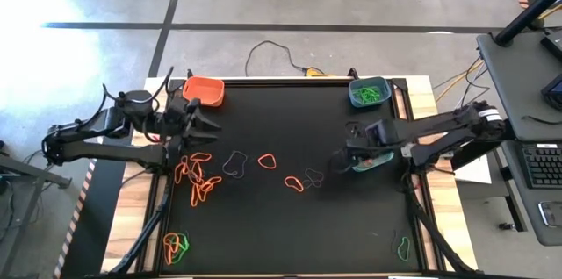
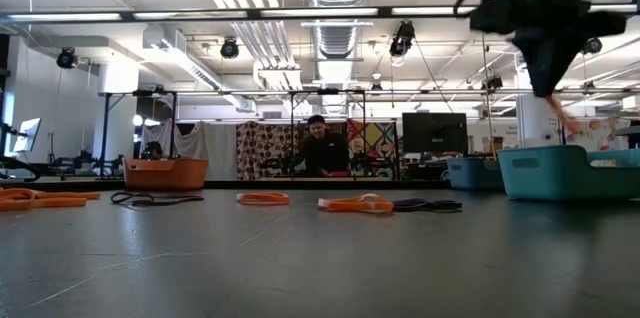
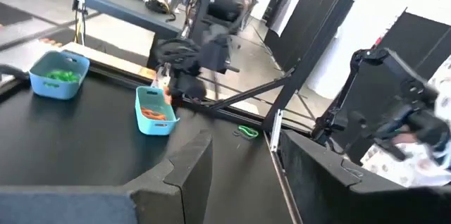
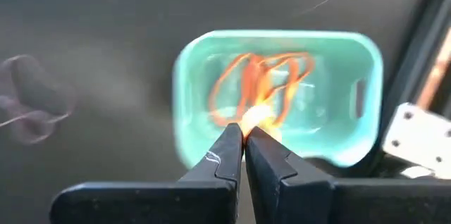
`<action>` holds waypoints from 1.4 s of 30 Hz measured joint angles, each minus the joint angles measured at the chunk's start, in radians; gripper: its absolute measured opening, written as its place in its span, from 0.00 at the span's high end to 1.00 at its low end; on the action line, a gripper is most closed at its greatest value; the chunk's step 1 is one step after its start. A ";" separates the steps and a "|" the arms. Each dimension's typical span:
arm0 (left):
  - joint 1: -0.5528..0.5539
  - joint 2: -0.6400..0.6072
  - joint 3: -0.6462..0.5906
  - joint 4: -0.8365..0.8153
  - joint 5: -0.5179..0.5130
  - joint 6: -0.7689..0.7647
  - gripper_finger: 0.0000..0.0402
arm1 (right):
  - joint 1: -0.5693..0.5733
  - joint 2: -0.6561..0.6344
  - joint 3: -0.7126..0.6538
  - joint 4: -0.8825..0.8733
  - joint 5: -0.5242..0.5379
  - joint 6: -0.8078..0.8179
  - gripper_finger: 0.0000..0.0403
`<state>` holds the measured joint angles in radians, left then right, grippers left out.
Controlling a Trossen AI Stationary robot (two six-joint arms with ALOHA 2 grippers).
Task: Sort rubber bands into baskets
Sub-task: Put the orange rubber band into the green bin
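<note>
Our right tool [image 4: 244, 134] hangs just above the teal basket [image 4: 366, 62] at centre right of the high view, its fingers pressed together; whether they pinch an orange band there we cannot tell. Orange rubber bands [image 4: 257, 83] lie inside that basket. Our left tool [image 1: 195, 121] sits at the upper left of the table [image 1: 290, 218], fingers spread and empty, just below the orange basket [image 1: 204, 89]. The blue basket [image 1: 368, 92] at upper right holds green bands. Loose bands [image 1: 198, 178] lie scattered across the table's middle left, with more near its lower corners.
</note>
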<state>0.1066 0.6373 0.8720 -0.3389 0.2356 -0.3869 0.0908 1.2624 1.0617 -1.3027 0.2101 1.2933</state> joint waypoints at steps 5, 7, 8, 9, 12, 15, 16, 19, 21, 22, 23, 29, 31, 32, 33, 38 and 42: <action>0.000 0.023 -0.010 0.000 -0.027 -0.067 0.62 | -0.141 0.002 -0.118 0.076 -0.071 -0.163 0.98; 0.000 0.040 -0.010 -0.005 -0.033 -0.085 0.62 | -0.162 0.004 -0.174 0.159 -0.089 -0.210 0.98; 0.000 0.048 -0.010 -0.017 -0.035 -0.091 0.62 | -0.169 0.004 -0.201 0.201 -0.090 -0.223 0.98; 0.000 0.058 -0.012 -0.028 -0.035 -0.102 0.62 | -0.178 0.003 -0.228 0.238 -0.092 -0.239 0.98; 0.000 0.095 -0.012 -0.024 -0.035 -0.125 0.62 | -0.193 0.003 -0.293 0.312 -0.095 -0.256 0.98; 0.000 0.142 -0.012 -0.032 -0.039 -0.123 0.62 | -0.191 0.003 -0.333 0.353 -0.104 -0.272 0.97; 0.000 0.160 -0.012 -0.043 -0.043 -0.120 0.62 | -0.191 0.003 -0.339 0.353 -0.099 -0.273 0.96; 0.000 0.218 -0.012 -0.048 -0.043 -0.155 0.62 | -0.192 0.003 -0.349 0.354 -0.070 -0.281 0.91; 0.000 0.252 -0.006 -0.075 -0.026 -0.144 0.62 | -0.192 0.002 -0.349 0.355 -0.060 -0.287 0.85; 0.000 0.268 -0.002 -0.081 -0.014 -0.129 0.62 | -0.191 0.001 -0.349 0.355 -0.057 -0.290 0.82; 0.000 0.283 0.002 -0.087 -0.008 -0.118 0.62 | -0.192 -0.002 -0.346 0.355 -0.054 -0.296 0.79; 0.021 0.363 0.037 -0.165 -0.009 -0.061 0.62 | -0.167 -0.038 -0.304 0.339 -0.038 -0.299 0.63; 0.042 0.387 0.046 -0.193 -0.010 -0.049 0.62 | -0.151 -0.054 -0.278 0.326 -0.023 -0.296 0.59; 0.052 0.398 0.049 -0.193 -0.018 -0.029 0.62 | -0.144 -0.060 -0.263 0.308 -0.016 -0.290 0.57; 0.064 0.406 0.050 -0.188 -0.032 -0.006 0.62 | -0.136 -0.064 -0.245 0.282 -0.008 -0.283 0.55; 0.126 0.429 0.050 -0.179 -0.043 0.089 0.62 | -0.066 -0.071 -0.154 0.245 0.086 -0.314 0.50; 0.145 0.428 0.050 -0.178 -0.031 0.172 0.62 | 0.007 -0.066 -0.116 0.354 0.161 -0.402 0.49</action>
<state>0.2512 1.0653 0.9222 -0.5171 0.2041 -0.2146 0.0974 1.1963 0.9455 -0.9487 0.3716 0.8912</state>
